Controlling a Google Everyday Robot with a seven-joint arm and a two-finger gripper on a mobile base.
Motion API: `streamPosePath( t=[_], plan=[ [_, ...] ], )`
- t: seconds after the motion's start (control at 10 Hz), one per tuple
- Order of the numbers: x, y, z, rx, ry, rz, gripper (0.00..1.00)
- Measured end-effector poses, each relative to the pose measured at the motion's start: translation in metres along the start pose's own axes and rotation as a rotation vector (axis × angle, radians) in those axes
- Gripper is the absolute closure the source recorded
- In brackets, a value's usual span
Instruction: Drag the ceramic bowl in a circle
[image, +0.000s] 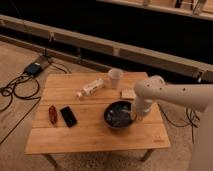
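The bowl (117, 116) sits on the near right part of the table (95, 137). The gripper (134, 116) is down at its right rim, likely so the arm can pull it around by the edge (clamped there or only pressing, I cannot tell). Farther back stands the cup (115, 77), so the circle probably must be small.

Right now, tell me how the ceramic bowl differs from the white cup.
The ceramic bowl is dark and glossy; the white cup is pale. The bowl is wide and low; the cup is narrow and taller. The gripper is at the bowl's rim on the view's right; the cup stands apart from it. Both sit upright on the wooden table.
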Motion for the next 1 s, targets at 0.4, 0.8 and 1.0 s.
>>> streamPosePath(
  t=[0.4, 0.8, 1.0],
  plan=[
    [-0.029, 0.061, 0.007, -0.003, 0.002, -0.117, 0.92],
    [-0.018, 0.132, 0.018, 0.006, 0.053, -0.284, 0.92],
    [0.01, 0.168, 0.017, 0.014, 0.1, -0.388, 0.92]
  ],
)
